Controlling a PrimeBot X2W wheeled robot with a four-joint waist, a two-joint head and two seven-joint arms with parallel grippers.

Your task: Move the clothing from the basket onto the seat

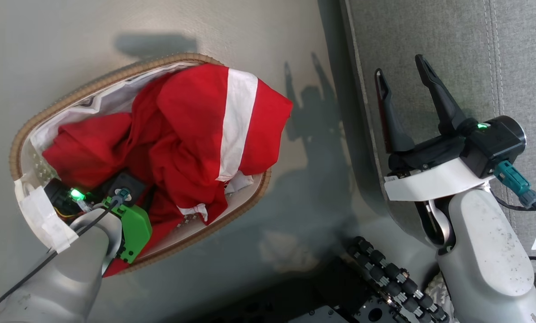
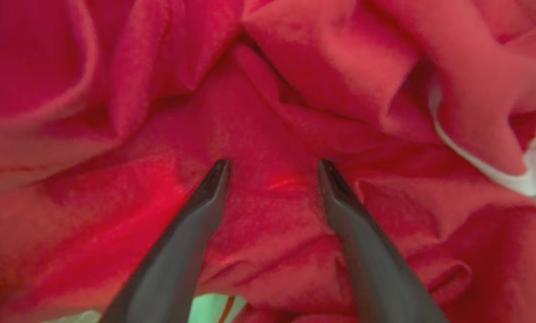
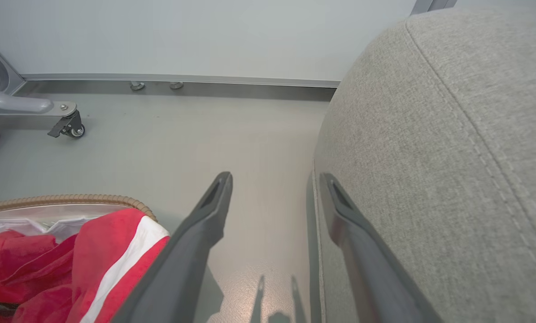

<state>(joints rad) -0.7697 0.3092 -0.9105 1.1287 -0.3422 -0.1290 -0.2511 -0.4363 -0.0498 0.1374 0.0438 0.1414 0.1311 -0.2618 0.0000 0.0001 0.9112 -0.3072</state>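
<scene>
Diagonally, basket (image 1: 93, 87) lower-left to upper-right, clothing (image 1: 187, 121) heaped

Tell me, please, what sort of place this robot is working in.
Probably a lab mocked up as a home: a grey upholstered seat, a laundry basket of red clothing on pale floor, a castor-wheeled frame.

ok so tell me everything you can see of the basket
The basket is a rounded white plastic tub with a brown woven-look rim and a white liner; small holes show in its inner wall. It stands upright on the grey floor, beside the seat but apart from it. Red clothing fills it and spills over the rim on the seat's side. The left gripper, open, reaches into its near end.
</scene>
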